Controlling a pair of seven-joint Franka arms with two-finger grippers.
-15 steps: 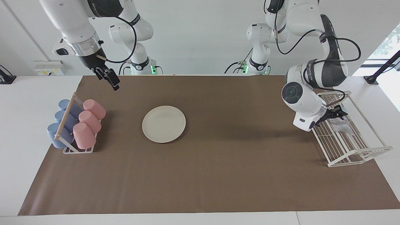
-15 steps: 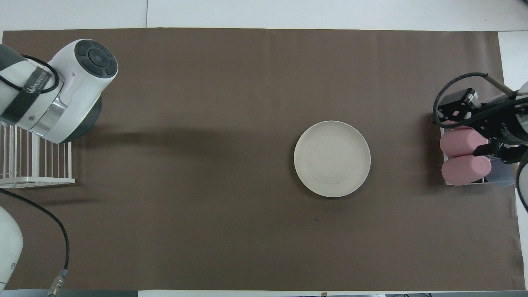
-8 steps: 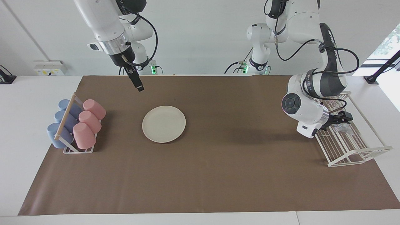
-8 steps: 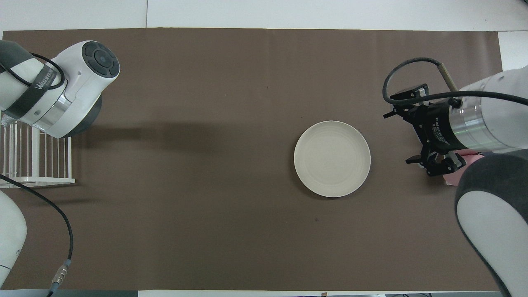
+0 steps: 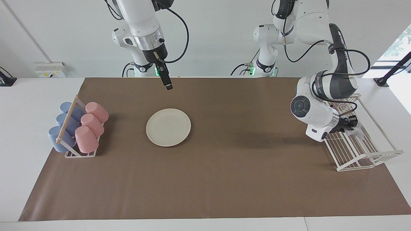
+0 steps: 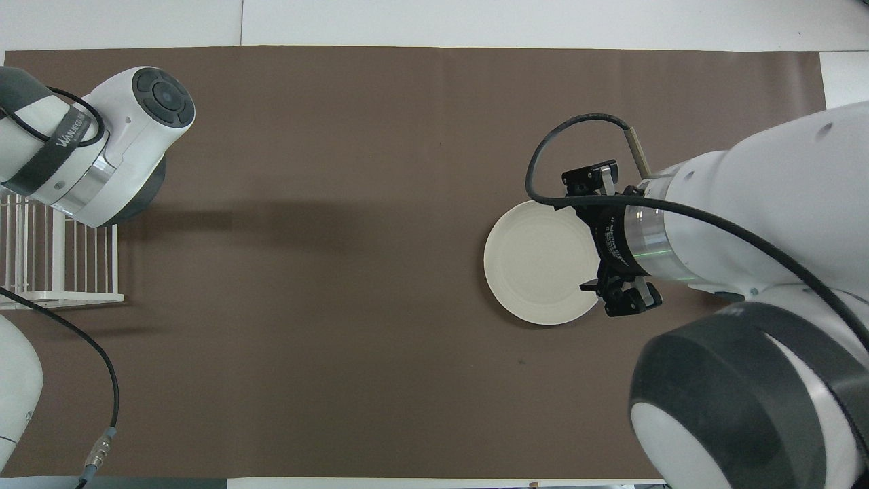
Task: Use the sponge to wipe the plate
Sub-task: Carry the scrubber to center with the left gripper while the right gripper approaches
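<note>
The right arm [image 5: 141, 22] reaches down from its base with the wrist nearly vertical, and the right pincer [image 5: 168, 85] hangs in the air, well above the worktop [image 5: 25, 106], pointing down, its jaws spread wide with nothing between them. The left arm [image 5: 334, 83] is folded over at its own end of the worktop, elbow up and forearm bent low, its wrist turned outward. The left pincer [image 5: 352, 123] points sideways, low down and away from the middle.

Sponge [image 5: 355, 131] mostly hidden by left tool [image 5: 350, 123], wire rack [image 6: 61, 258] cut off
</note>
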